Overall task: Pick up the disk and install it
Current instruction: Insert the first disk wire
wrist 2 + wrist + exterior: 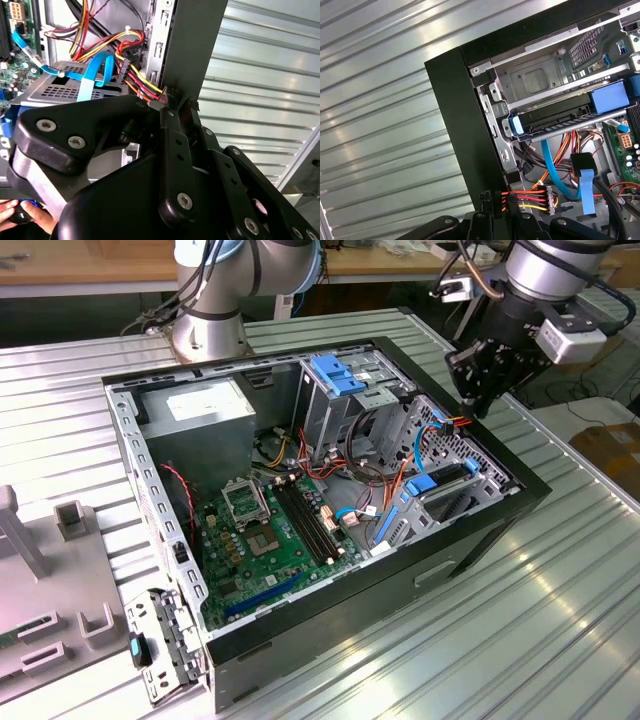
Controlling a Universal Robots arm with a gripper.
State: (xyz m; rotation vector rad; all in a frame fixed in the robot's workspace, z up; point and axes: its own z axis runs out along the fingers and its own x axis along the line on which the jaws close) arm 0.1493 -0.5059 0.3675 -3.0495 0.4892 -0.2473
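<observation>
On the ribbed metal tabletop (560, 570), our gripper (487, 380) hovers over the open computer case (470, 545), jaws near-closed on the red, orange and yellow power cable by its connector, but we should line up squarely above the disk (555, 120), seated in its bay.

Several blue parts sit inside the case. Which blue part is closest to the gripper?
The thin blue cable by the case's edge on the exterior view's right, just below the gripper. The blue-topped cage and the blue-framed disk lie farther off.
</observation>
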